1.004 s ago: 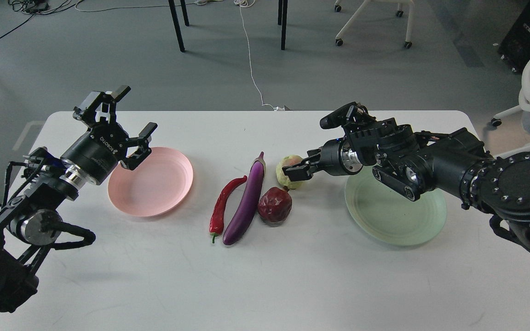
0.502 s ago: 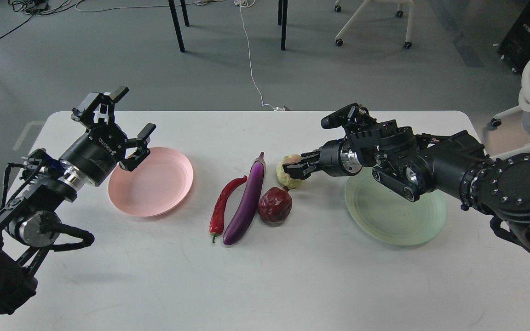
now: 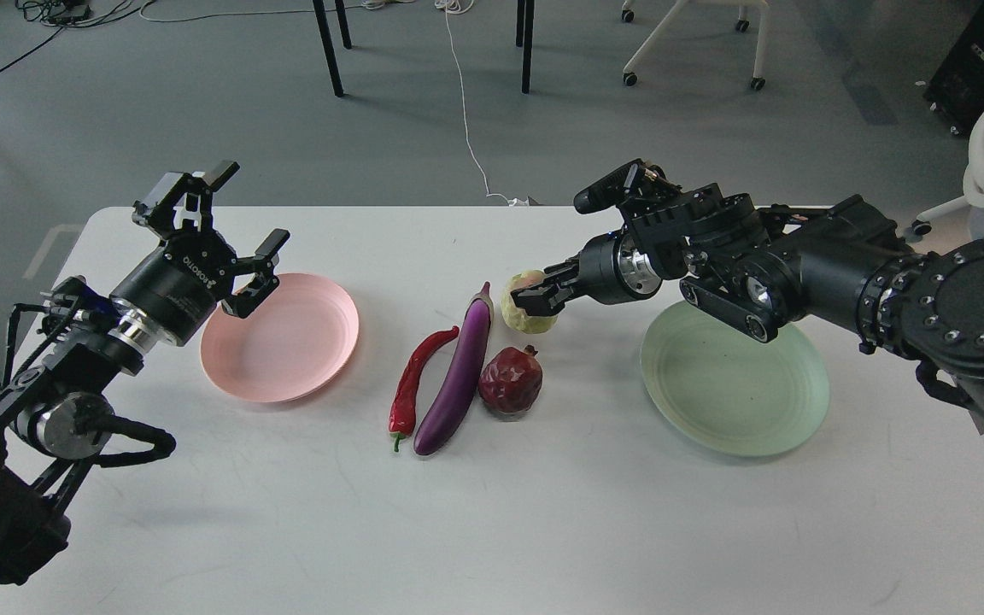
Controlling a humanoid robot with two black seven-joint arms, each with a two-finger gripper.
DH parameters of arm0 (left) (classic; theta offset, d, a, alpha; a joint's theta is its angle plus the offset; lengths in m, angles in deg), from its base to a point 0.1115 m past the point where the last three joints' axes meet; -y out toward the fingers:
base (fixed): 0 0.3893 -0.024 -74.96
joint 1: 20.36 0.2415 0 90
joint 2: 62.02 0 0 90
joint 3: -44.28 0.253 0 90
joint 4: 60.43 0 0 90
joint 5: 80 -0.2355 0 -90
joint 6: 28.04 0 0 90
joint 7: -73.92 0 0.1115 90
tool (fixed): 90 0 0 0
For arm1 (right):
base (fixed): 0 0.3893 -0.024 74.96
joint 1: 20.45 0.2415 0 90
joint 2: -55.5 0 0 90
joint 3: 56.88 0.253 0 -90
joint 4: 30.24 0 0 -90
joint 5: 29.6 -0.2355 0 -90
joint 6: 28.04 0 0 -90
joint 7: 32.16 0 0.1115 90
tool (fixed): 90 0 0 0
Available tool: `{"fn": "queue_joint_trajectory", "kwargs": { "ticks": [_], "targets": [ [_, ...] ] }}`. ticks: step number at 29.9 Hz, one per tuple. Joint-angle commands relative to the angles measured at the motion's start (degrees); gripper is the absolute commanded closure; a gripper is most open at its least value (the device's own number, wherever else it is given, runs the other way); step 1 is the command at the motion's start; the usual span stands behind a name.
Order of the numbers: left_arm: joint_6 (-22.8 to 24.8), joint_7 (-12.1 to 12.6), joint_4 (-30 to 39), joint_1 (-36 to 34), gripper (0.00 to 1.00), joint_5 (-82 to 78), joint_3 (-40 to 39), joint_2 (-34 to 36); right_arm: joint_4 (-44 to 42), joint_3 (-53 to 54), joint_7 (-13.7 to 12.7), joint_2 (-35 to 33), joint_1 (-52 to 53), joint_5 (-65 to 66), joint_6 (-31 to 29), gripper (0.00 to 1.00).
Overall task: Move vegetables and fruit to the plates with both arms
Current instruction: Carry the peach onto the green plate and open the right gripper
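Grey office floor surrounds the white counter (image 3: 492,512). Beside the long glossy purple eggplant (image 3: 458,376) lie a curved red chili pepper (image 3: 411,384) and a dark red pomegranate (image 3: 510,382). Beyond the eggplant's tip, the right hand (image 3: 536,301) clasps the lumpy yellow-green fruit (image 3: 526,303), likely bound for the pale green plate (image 3: 735,380). The left hand (image 3: 223,231), fingers spread, waits over the pale pink plate (image 3: 283,342).

The right gripper (image 3: 535,301) covers the right side of the yellow-green fruit (image 3: 523,306), so its fingertip contact there cannot be told; beyond that fruit, a chair and black table legs run off the top edge
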Motion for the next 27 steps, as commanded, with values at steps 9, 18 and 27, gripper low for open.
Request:
{"fn": "queue_joint_trajectory", "kwargs": {
  "ticks": [9,18,27],
  "targets": [
    [-0.1,0.1,1.6,-0.2,0.02,0.0,0.3,0.1,21.0,-2.0,0.0,-22.6,10.1,9.8,-0.2,0.64],
    [-0.1,0.2,2.5,-0.2,0.02,-0.4,1.2,0.0,22.4,-2.2,0.0,-32.8,4.5,16.0,0.5,0.64],
    [-0.1,0.2,2.5,-0.3,0.02,-0.5,1.2,0.1,16.9,-2.0,0.0,-30.3,-0.2,16.0,1.3,0.54]
  ]
}}
